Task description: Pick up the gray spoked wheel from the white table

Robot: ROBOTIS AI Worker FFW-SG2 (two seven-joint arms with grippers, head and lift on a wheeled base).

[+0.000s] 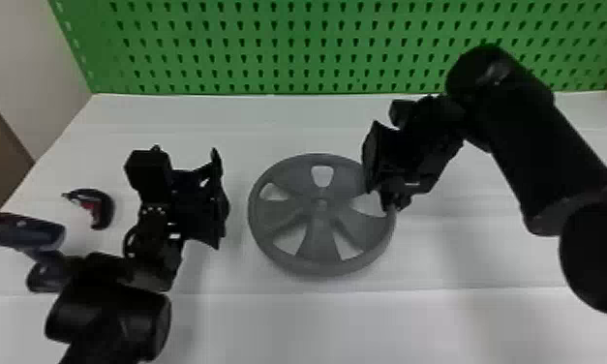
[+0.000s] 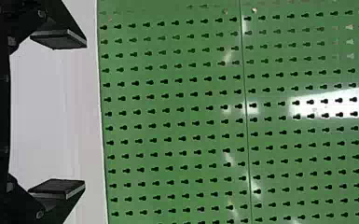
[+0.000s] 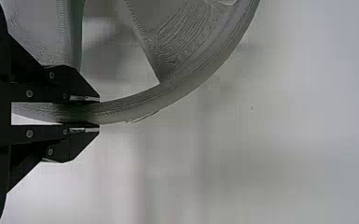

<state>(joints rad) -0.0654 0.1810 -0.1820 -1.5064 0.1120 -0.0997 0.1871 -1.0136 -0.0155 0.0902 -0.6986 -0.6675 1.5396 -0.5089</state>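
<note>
Right gripper (image 3: 98, 113) has its 2 flat black fingers pinching the rim (image 3: 130, 106) of the gray spoked wheel (image 1: 322, 205), 1 finger on each side. Most of the wheel lies to the left of that grip. It is round, so no side is longer, and its big face looks mostly up. I can't tell if it sits flat on the white table (image 1: 287, 322) or is a bit off it. The right gripper is the near 1, since it touches the wheel. Past the wheel, well to the left of the grip, is the left gripper (image 1: 217, 198), apart from the wheel, its 2 fingers spread wide. Farther left is a small dark and red thing (image 1: 105, 208). The green board (image 1: 311, 48) full of holes is behind the grip. My guess is that the next move is straight up, and the free side may droop.
</note>
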